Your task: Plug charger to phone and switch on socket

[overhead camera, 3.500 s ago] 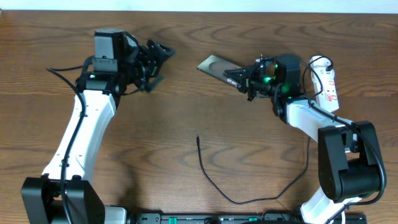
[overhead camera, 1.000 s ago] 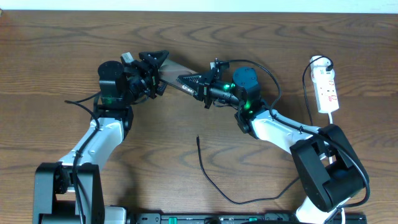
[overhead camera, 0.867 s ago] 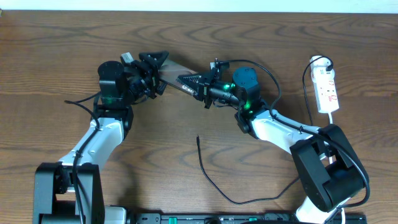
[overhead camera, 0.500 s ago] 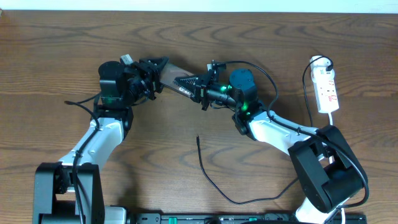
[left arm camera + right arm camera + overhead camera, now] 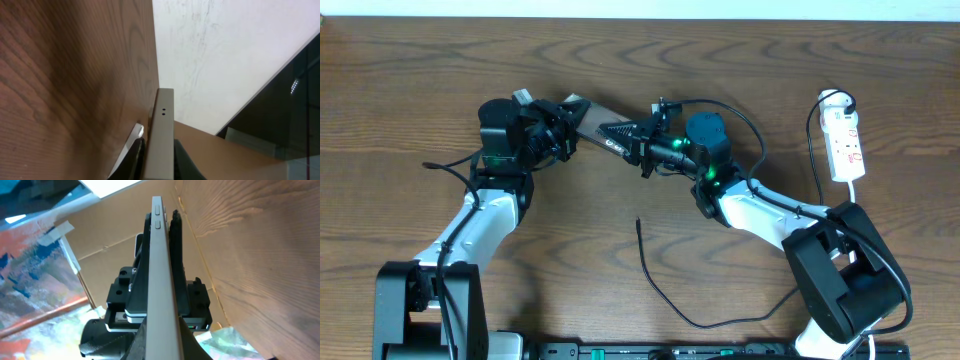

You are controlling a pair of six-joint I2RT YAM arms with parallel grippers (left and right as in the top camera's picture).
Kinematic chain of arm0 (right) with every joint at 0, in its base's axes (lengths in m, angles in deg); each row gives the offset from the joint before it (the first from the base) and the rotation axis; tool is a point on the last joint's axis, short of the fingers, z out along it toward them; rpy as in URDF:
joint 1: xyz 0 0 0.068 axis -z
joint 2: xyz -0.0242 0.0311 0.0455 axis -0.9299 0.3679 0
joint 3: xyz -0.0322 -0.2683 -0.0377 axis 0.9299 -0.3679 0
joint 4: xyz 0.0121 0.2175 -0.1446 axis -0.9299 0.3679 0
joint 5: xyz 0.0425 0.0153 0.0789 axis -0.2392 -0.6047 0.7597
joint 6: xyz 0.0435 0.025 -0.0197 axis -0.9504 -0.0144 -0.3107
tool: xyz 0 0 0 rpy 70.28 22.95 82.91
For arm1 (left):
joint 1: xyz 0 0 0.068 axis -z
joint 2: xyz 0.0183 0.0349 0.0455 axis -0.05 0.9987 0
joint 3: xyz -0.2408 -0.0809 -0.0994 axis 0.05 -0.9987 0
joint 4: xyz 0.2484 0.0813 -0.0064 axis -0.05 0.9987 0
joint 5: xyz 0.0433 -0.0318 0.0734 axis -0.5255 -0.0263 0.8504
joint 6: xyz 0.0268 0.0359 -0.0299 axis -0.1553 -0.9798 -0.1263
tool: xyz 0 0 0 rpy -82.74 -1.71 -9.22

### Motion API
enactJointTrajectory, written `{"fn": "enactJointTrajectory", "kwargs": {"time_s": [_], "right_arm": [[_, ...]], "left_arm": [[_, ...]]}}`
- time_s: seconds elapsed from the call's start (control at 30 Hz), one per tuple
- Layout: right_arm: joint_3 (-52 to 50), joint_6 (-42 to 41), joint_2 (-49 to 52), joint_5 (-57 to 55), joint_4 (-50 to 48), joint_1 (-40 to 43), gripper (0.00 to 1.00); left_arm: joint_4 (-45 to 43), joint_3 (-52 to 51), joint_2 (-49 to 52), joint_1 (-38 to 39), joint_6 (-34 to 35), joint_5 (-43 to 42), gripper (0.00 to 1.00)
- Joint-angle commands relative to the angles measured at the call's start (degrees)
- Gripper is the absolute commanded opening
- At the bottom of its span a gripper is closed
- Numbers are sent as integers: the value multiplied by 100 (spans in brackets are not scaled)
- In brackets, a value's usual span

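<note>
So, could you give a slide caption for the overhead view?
Left gripper and right gripper both grip the phone; charger and socket lie apart.

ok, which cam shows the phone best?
Overhead: the phone shows part of its flat face, gripped between the left gripper and right gripper. Both wrist views show only its thin grey edge.

Silver-grey phone [image 5: 161,270] edge; black charger [image 5: 641,250]; white socket [image 5: 846,140], red marks.
</note>
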Motion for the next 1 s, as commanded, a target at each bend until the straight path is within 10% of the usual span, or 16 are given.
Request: {"fn": "enactJointTrajectory", "kwargs": {"time_s": [0.0, 0.43, 0.77, 0.97], "right_arm": [[66, 122, -48, -42, -76, -160, 1], [66, 122, -48, -103, -76, -162, 3], [66, 122, -48, -105, -76, -162, 49], [66, 125, -48, -103, -76, -162, 99]], "left_arm": [[-7, 31, 31, 7, 13, 76, 10], [-7, 31, 31, 11, 13, 140, 7], [-7, 31, 31, 11, 13, 140, 8], [-13, 31, 31, -11, 17, 144, 7]]}}
